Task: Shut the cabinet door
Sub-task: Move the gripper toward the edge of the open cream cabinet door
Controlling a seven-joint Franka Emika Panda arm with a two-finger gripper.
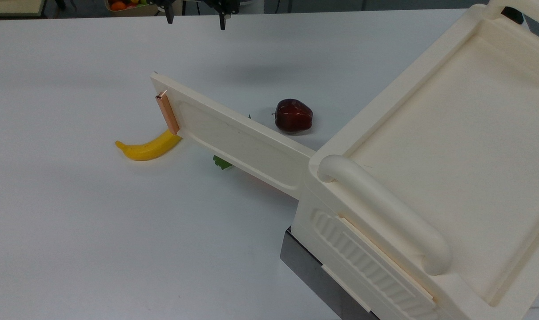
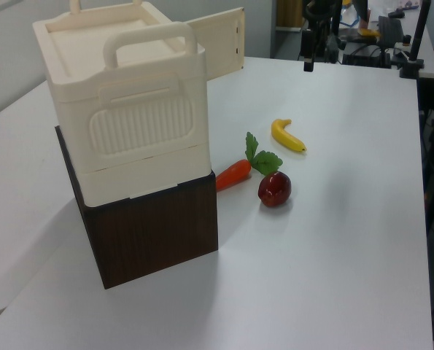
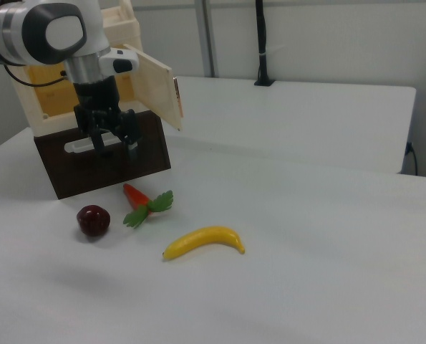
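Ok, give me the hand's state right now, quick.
Hand: open, holding nothing, up in the air and apart from the cabinet door.

A cabinet (image 2: pixel 129 131) stands on a counter (image 2: pixel 333 277), its cabinet door (image 1: pixel 234 138) swung outward. In the left view, a carrot (image 2: pixel 235 173), apple (image 2: pixel 274 189) and banana (image 2: pixel 287 135) lie to the cabinet's right, apple nearest the camera, banana farthest.
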